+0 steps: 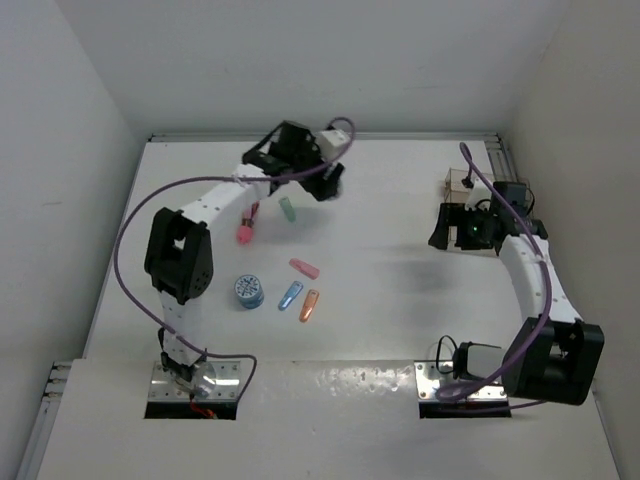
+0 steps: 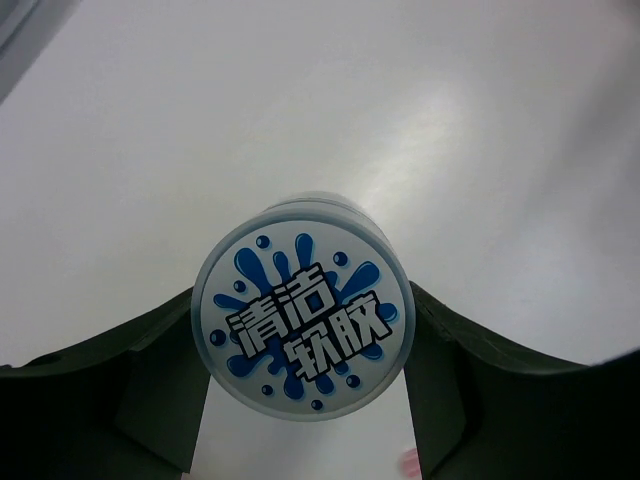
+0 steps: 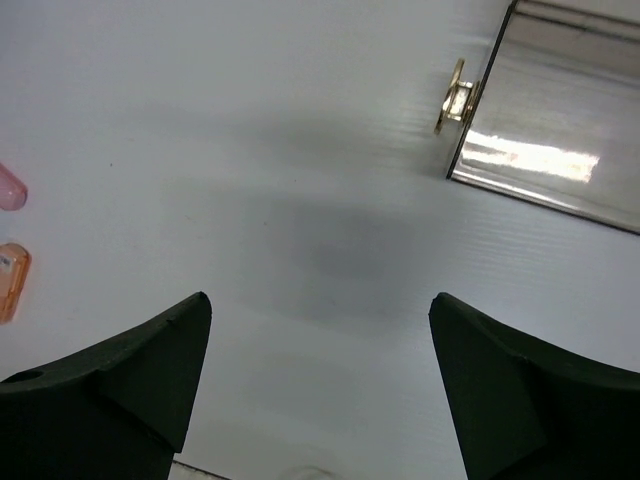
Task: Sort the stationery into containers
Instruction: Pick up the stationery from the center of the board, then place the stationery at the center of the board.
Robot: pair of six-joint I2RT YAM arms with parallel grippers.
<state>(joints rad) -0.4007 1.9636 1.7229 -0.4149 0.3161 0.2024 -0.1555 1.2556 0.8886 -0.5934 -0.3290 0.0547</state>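
White table [image 1: 400, 300], plain white walls [image 1: 300, 60]

A white table [image 1: 400, 300] filled the view, matte and plain. White walls boxed the table in: the left wall [image 1: 50, 150] along its left edge, the back wall [image 1: 320, 60] behind its far edge, the right wall [image 1: 590, 100] opposite. A metal rail [image 1: 497, 155] lay at the table's far right corner.

Cleaning gel jar blue-white, round; clamped between left jaws
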